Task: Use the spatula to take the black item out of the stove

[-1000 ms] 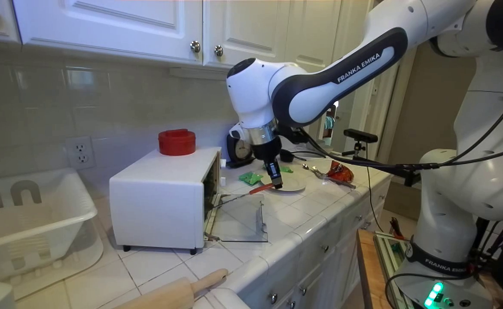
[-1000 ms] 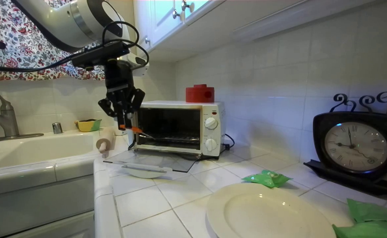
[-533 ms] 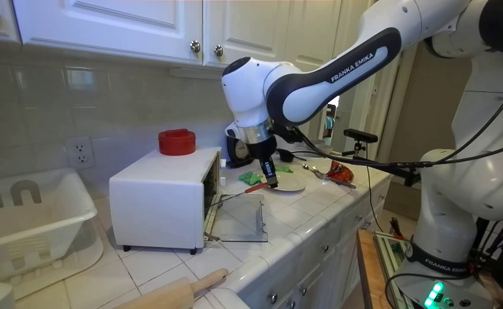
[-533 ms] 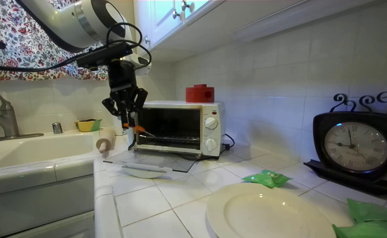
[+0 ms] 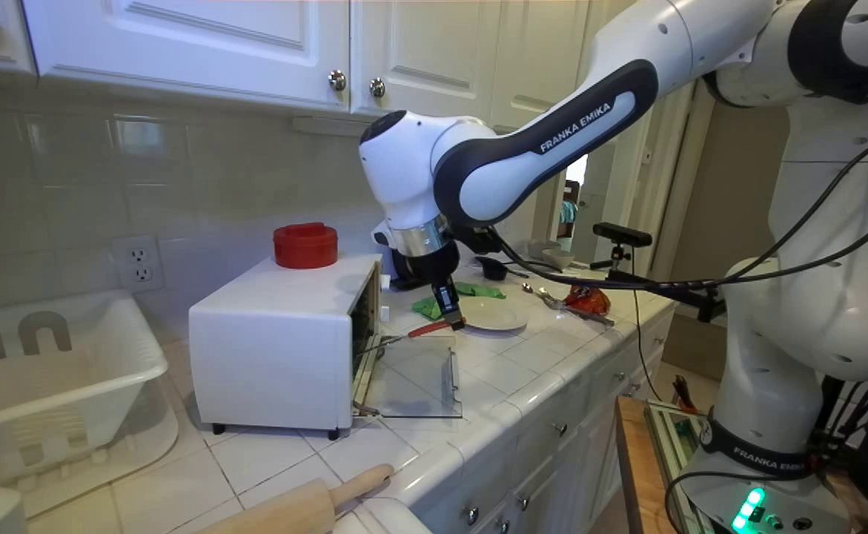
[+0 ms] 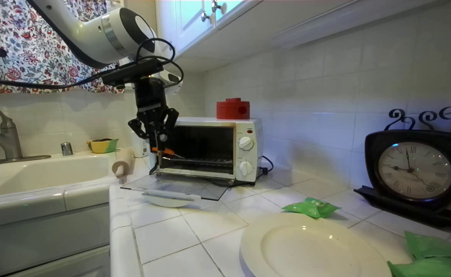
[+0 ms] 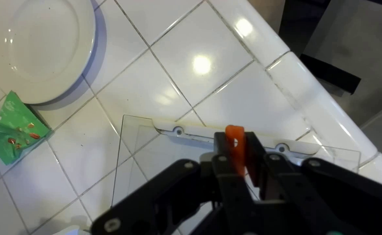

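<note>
Jaws clamped tight, the tool (image 7: 236,139) holds a spatula (image 5: 416,331) by its orange handle, slanting down into the open stove (image 5: 274,356) at left in an exterior view.

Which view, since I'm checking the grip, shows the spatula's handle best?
The wrist view: it looks down closely on the orange handle, its end clamped between two fingers. Both exterior views show the handle smaller, but with more of its length and the shaft slanting down toward the stove.
</note>
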Robot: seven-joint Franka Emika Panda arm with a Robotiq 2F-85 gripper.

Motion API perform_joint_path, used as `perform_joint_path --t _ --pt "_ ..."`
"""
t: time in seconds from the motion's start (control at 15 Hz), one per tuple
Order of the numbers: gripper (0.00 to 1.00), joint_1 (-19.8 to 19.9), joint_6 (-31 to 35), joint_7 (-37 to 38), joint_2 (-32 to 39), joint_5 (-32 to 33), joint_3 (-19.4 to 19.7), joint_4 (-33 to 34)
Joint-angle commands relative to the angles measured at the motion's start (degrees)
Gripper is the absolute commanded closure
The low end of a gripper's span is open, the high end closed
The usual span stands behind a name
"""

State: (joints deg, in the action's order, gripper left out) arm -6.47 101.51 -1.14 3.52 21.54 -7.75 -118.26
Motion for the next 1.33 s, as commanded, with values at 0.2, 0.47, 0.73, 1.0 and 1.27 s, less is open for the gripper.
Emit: perform_joint_path --t 0.2,0.47,0.73,1.0,1.27 --pt "0.96 -1.64 -7.26 0.34 4.01 1.71 -0.22 5.86" --pt "0.96 -2.69 -12.87 -0.22 4.64 1.56 -0.76 9.24" --pt "0.96 -3.14 -13.35 -0.09 6.05 1.48 -0.87 11.98" --pt "0.96 -2.91 -13.07 0.07 8.01 1.12 -0.36 14.22" --pt "0.96 -2.74 -12.04 0.09 10.1 1.0 0.2 16.02"
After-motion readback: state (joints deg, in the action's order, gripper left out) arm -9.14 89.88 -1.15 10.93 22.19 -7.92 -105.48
